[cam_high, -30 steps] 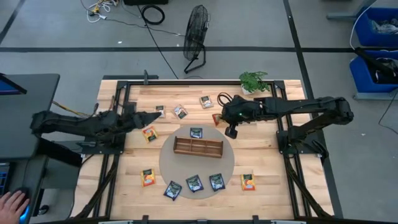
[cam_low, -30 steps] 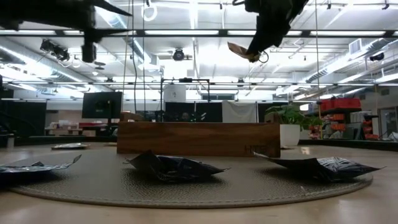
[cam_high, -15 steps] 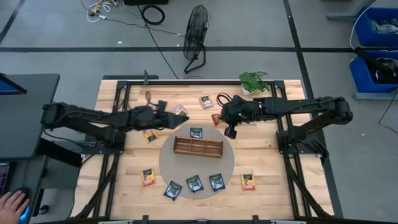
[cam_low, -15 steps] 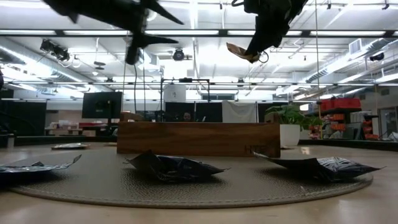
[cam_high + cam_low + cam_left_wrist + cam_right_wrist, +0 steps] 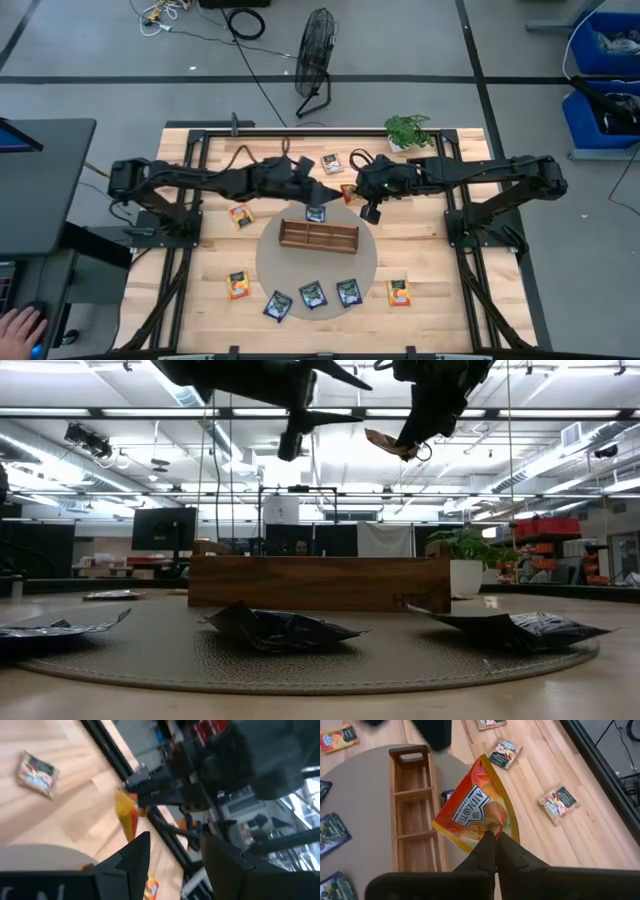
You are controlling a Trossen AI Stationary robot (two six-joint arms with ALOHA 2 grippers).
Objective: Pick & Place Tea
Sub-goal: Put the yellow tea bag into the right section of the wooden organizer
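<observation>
While the right gripper [image 5: 492,837] pinches a flat orange tea-bag packet [image 5: 472,812] by its corner, aloft beside the long brown wooden compartment tray [image 5: 318,237], the left gripper [image 5: 322,190] hangs near it, fingers spread, holding nothing.

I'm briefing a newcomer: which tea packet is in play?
Find the wooden tray on the round mat. Above its far right end, the right gripper pinches an orange packet. It alone hangs in the air; the others lie flat.
</observation>
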